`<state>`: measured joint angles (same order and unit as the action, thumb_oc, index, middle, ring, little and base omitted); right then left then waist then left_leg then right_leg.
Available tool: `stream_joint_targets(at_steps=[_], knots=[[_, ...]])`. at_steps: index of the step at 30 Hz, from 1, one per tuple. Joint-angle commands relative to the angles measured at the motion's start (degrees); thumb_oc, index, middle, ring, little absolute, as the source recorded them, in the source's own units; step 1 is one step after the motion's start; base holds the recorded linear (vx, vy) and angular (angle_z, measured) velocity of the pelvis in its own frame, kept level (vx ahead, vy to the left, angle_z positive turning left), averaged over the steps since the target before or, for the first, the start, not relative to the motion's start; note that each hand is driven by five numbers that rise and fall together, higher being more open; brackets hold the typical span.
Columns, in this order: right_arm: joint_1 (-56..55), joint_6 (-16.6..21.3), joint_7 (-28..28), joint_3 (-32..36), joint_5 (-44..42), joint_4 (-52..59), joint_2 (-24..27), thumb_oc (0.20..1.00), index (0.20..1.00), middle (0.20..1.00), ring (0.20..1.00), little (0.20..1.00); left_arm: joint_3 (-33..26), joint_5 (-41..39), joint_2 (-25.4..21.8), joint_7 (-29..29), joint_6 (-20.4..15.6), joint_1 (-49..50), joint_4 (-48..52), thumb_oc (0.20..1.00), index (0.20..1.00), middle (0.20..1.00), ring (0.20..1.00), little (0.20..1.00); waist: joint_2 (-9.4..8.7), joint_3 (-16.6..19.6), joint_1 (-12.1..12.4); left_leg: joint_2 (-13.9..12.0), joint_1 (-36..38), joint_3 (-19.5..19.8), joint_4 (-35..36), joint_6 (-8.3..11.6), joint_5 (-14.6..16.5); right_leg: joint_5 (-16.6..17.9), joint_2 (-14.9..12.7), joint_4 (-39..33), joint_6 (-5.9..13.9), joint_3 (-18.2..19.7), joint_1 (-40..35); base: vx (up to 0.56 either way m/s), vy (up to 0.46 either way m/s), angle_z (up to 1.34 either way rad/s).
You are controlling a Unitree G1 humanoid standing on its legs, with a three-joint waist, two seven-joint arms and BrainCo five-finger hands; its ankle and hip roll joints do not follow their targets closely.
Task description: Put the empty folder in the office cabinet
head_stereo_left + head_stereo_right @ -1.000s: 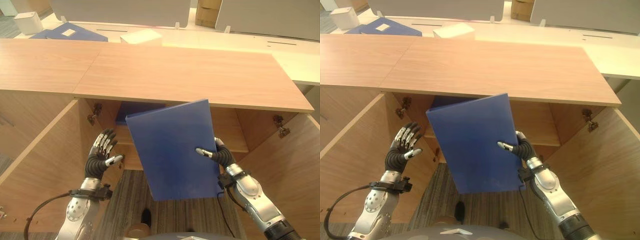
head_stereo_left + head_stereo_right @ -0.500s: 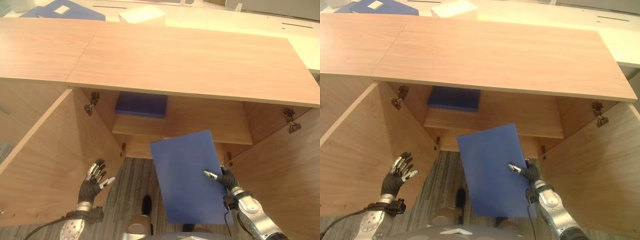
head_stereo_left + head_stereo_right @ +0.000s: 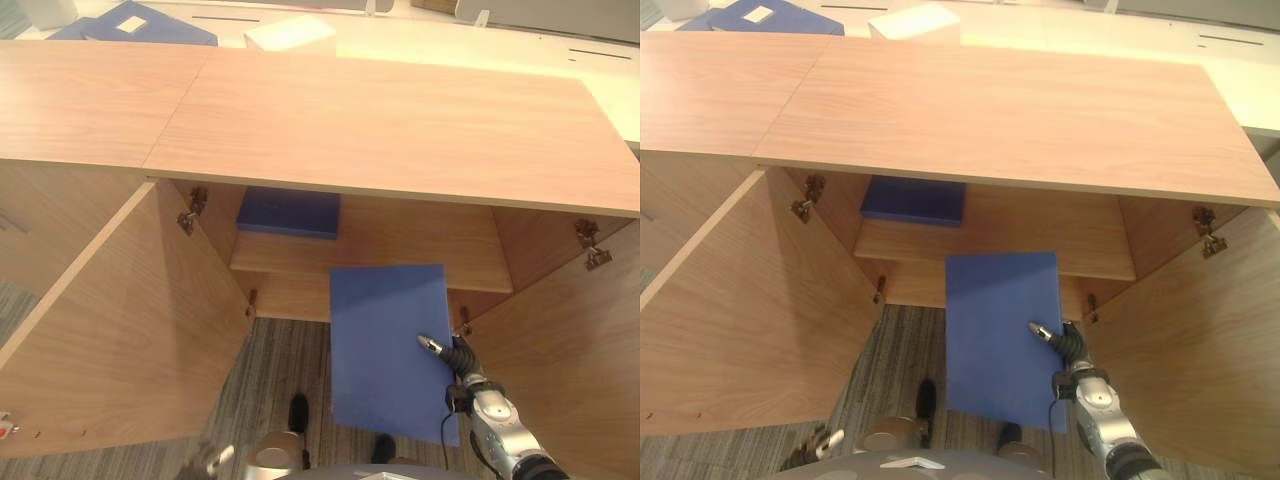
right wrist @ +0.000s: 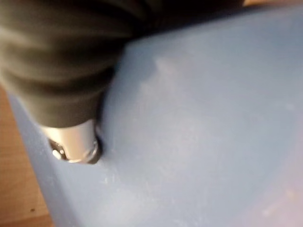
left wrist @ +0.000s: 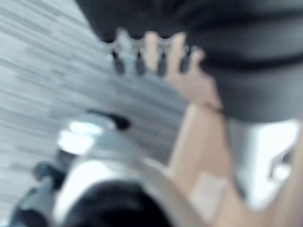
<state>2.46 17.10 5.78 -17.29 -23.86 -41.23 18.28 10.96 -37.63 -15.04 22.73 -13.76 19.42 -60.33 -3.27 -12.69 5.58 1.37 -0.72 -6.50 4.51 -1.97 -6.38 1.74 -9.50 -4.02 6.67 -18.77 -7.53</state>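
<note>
- The right hand (image 3: 452, 352) pinched the flat blue plastic folder (image 3: 390, 350) by its right edge, thumb on the face.
- The folder was held tilted toward flat, long axis pointing forward, before the open light-wood cabinet (image 3: 400, 130), just below its shelf (image 3: 370, 262); insertion meant moving it forward.
- The left hand (image 3: 818, 443) hung low, its fingers unreadable.

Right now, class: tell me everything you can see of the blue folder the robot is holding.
The folder is a plain, flat blue board-like rectangle, closed, matte and stiff-looking. It is held tilted toward flat, broad face up, in front of the open cabinet, below its shelf, over striped carpet. The right hand pinches its right edge, thumb on the near face. Nothing else touches it.
</note>
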Motion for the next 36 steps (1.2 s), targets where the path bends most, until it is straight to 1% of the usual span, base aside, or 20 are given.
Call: stream_joint_targets(at_steps=[1, 3, 4, 6, 7, 8, 10, 11, 13, 15, 17, 18, 19, 21, 23, 25, 28, 31, 34, 36], knots=[[6.13, 3.33, -0.45, 2.46, -5.1, 3.38, 2.89, 0.2, 0.2, 0.2, 0.2, 0.2, 2.23, 3.09, -1.88, 3.01, -1.2, -2.34, 2.79, 1.0, 1.0, 1.0, 1.0, 1.0, 3.77, -1.16, 1.52, -0.26, 3.09, -0.34, -2.12, -1.88, 8.94, -1.53, -1.69, 10.95, 1.71, 1.07, 5.88, -0.04, 0.063, -0.17], [7.43, 3.13, -0.25, 2.83, -5.55, 2.56, 2.8, 0.2, 0.2, 0.2, 0.2, 0.2, 2.48, 3.09, -1.79, 3.21, -1.95, -3.0, 0.95, 1.0, 1.0, 1.0, 1.0, 1.0, 4.27, -2.02, 1.33, -0.18, 2.78, -0.58, -2.62, -2.01, 8.95, -0.89, -2.05, 11.65, 1.65, 1.18, 7.23, -0.02, 0.059, -0.16], [8.53, 2.64, -0.32, 3.15, -5.77, 1.81, 2.37, 0.2, 0.2, 0.2, 0.2, 0.2, 2.63, 4.2, -1.57, 2.26, -2.16, -3.65, -0.17, 1.0, 1.0, 1.0, 1.0, 1.0, 4.51, -2.8, 0.97, 0.37, 2.82, -0.8, -3.44, -1.86, 9.69, 0.87, -2.2, 9.1, 1.93, 1.32, 8.35, 0.08, 0.033, -0.18], [8.48, 1.12, -0.07, 3.76, -5.96, 0.91, 1.82, 0.2, 0.2, 0.2, 0.2, 0.2, 2.42, 3.34, -1.94, 2.6, -1.99, -4.05, -0.92, 1.0, 1.0, 1.0, 1.0, 1.0, 4.22, -3.02, -0.44, 1.55, 4.25, -0.89, -4.37, -1.63, 12.09, 6.25, -2.46, 3.0, 3.78, 3.07, 10.93, 0.2, 0.02, -0.45], [8.32, 0.61, 0.11, 4.31, -5.58, 0.36, 1.72, 0.2, 0.2, 0.2, 0.2, 0.2, 2.11, 3.12, -2.11, 2.58, -1.33, -4.2, -0.92, 1.0, 1.0, 1.0, 1.0, 1.0, 4.3, -2.93, -1.02, 1.73, 5.06, -0.79, -4.58, -1.53, 12.96, 7.36, -2.33, 0.74, 4.32, 3.32, 12.35, 0.24, 0.002, -0.4], [8.2, 0.15, 0.1, 4.69, -5.31, 0.0, 1.66, 0.2, 0.2, 0.2, 0.2, 0.2, 1.97, 3.27, -2.24, 2.62, -1.0, -4.32, -0.96, 1.0, 1.0, 1.0, 1.0, 1.0, 4.42, -2.89, -1.37, 1.76, 5.61, -0.72, -4.8, -1.46, 13.51, 7.73, -2.23, -0.5, 4.6, 3.28, 13.37, 0.25, 0.007, -0.18], [7.93, -0.12, 0.39, 5.98, -4.45, -1.66, 1.26, 0.2, 0.2, 0.2, 0.2, 0.2, 1.8, 4.69, -2.15, 2.6, -0.57, -4.4, -1.08, 1.0, 1.0, 1.0, 1.0, 1.0, 4.47, -3.19, -1.75, 1.91, 6.91, -1.21, -6.55, -1.33, 15.15, 7.21, -2.43, -0.98, 5.11, 1.57, 16.87, 0.21, -0.007, 0.0], [7.93, -0.12, 0.39, 5.98, -4.45, -1.66, 1.26, 0.2, 0.2, 0.2, 0.2, 0.2, 1.8, 4.69, -2.15, 2.6, -0.57, -4.4, -1.08, 1.0, 1.0, 1.0, 1.0, 1.0, 4.47, -3.19, -1.75, 1.91, 6.91, -1.21, -6.55, -1.33, 15.15, 7.21, -2.43, -0.98, 5.11, 1.57, 16.87, 0.18, -0.027, -0.05], [7.4, -0.68, -0.03, 7.14, -3.66, -2.62, 1.19, 0.2, 0.2, 0.2, 0.2, 0.2, 2.02, 5.49, -1.86, 3.17, -0.84, -3.6, -1.16, 1.0, 1.0, 1.0, 1.0, 1.0, 4.06, -3.92, -2.15, 2.73, 8.15, -1.01, -9.88, -1.65, 17.74, 7.12, -2.91, -0.98, 5.21, 0.47, 19.33, 0.3, -0.033, 0.0], [6.84, -1.13, -0.29, 7.93, -3.31, -3.07, 1.4, 0.2, 0.2, 0.2, 0.2, 0.2, 2.21, 5.87, -1.76, 3.55, -1.34, -2.47, -1.04, 1.0, 1.0, 1.0, 1.0, 1.0, 3.56, -4.45, -2.64, 3.73, 8.71, -0.36, -13.17, -2.19, 20.27, 7.68, -3.31, -0.98, 5.13, 0.74, 19.83, 0.35, -0.036, 0.27], [6.18, -1.35, 0.37, 8.41, -3.05, -3.79, 1.87, 0.2, 0.2, 0.2, 0.2, 0.2, 2.08, 6.71, -1.87, 3.78, -2.04, -1.48, -1.34, 1.0, 1.0, 1.0, 1.0, 1.0, 3.18, -4.67, -3.38, 4.61, 8.99, 0.77, -15.98, -2.8, 22.57, 8.23, -3.55, -0.98, 5.05, 2.39, 19.92, 0.36, -0.052, 0.96], [5.68, -1.16, 1.17, 8.94, -2.74, -4.37, 2.26, 0.2, 0.2, 0.2, 0.2, 0.2, 1.92, 7.24, -1.78, 4.43, -2.45, -1.08, -1.58, 1.0, 1.0, 1.0, 1.0, 1.0, 3.47, -4.61, -3.92, 4.46, 9.56, 1.54, -16.93, -3.04, 23.89, 7.98, -3.08, -0.98, 4.94, 4.33, 19.55, 0.36, -0.075, 0.76], [5.09, -0.64, 1.68, 9.33, -2.85, -4.76, 2.62, 0.2, 0.2, 0.2, 0.2, 0.2, 1.84, 7.48, -1.86, 5.46, -2.7, -0.85, -1.66, 1.0, 1.0, 1.0, 1.0, 1.0, 3.36, -4.12, -4.74, 4.72, 9.72, 2.82, -17.29, -3.24, 24.55, 8.03, -3.0, -0.98, 4.87, 7.31, 19.64, 0.37, -0.097, 0.16], [4.6, 0.23, 3.12, 9.96, -2.24, -5.79, 3.02, 0.2, 0.2, 0.2, 0.2, 0.2, 1.75, 8.11, -2.01, 6.62, -2.49, -0.51, -1.36, 1.0, 1.0, 1.0, 1.0, 1.0, 3.52, -3.36, -5.37, 4.23, 9.99, 3.61, -17.63, -3.04, 25.41, 7.84, -2.88, -0.98, 4.64, 9.89, 18.98, 0.39, -0.147, 0.39], [4.57, 0.86, 3.97, 9.53, -1.61, -5.89, 3.46, 0.2, 0.2, 0.2, 0.2, 0.2, 1.63, 8.05, -2.6, 8.41, -1.52, 0.1, -0.43, 1.0, 1.0, 1.0, 1.0, 1.0, 3.75, -2.72, -5.37, 3.18, 10.24, 3.69, -16.97, -2.29, 25.44, 7.84, -2.79, -0.98, 4.34, 10.38, 18.0, 0.38, -0.168, 1.0], [5.38, 1.64, 3.34, 8.93, -2.42, -5.28, 3.76, 0.2, 0.2, 0.2, 0.2, 0.2, 1.81, 10.01, -3.15, 10.19, -1.89, 0.35, 0.5, 1.0, 1.0, 1.0, 1.0, 1.0, 3.87, -2.81, -4.9, 2.36, 9.69, 4.03, -16.64, -1.84, 25.1, 8.4, -2.7, -0.98, 4.17, 10.54, 17.76, 0.21, -0.131, 0.56], [6.69, 1.92, 2.65, 8.74, -3.27, -3.77, 4.92, 0.2, 0.2, 0.2, 0.2, 0.2, 2.93, 9.68, -3.84, 10.99, -2.44, 0.41, 1.79, 1.0, 1.0, 1.0, 1.0, 1.0, 4.1, -3.35, -4.6, 1.55, 9.03, 4.48, -15.69, -1.51, 24.42, 8.41, -2.39, -0.11, 3.87, 10.59, 18.49, 0.1, -0.083, 0.13], [9.88, 1.29, 0.41, 8.71, -3.99, -2.26, 6.74, 0.2, 0.2, 0.2, 0.2, 0.2, 4.12, 8.4, -4.77, 11.6, -3.32, -0.19, 2.49, 1.0, 1.0, 1.0, 1.0, 1.0, 4.58, -4.7, -4.25, 0.73, 7.87, 5.27, -14.01, -1.06, 23.21, 8.28, -2.1, 1.88, 3.42, 10.79, 20.37, 0.04, -0.061, 0.06], [13.53, 0.78, -3.82, 8.68, -4.77, -2.79, 7.48, 0.2, 0.2, 0.2, 0.2, 0.2, 5.18, 9.2, -4.91, 10.9, -4.7, -0.69, 1.86, 1.0, 1.0, 1.0, 1.0, 1.0, 4.99, -6.1, -3.53, -0.05, 6.99, 5.88, -12.49, -0.56, 22.07, 8.17, -2.23, 4.51, 3.19, 10.64, 22.33, 0.08, -0.083, 0.03], [14.49, 0.3, -4.63, 9.08, -5.05, -3.21, 7.7, 0.2, 0.2, 0.2, 0.2, 0.2, 5.31, 9.42, -4.92, 10.83, -5.18, -0.69, 1.59, 1.0, 1.0, 1.0, 1.0, 1.0, 5.12, -6.36, -3.31, -0.25, 6.95, 6.02, -12.12, -0.44, 21.91, 8.17, -2.42, 5.61, 3.17, 10.63, 23.03, 0.05, -0.046, 0.05]])
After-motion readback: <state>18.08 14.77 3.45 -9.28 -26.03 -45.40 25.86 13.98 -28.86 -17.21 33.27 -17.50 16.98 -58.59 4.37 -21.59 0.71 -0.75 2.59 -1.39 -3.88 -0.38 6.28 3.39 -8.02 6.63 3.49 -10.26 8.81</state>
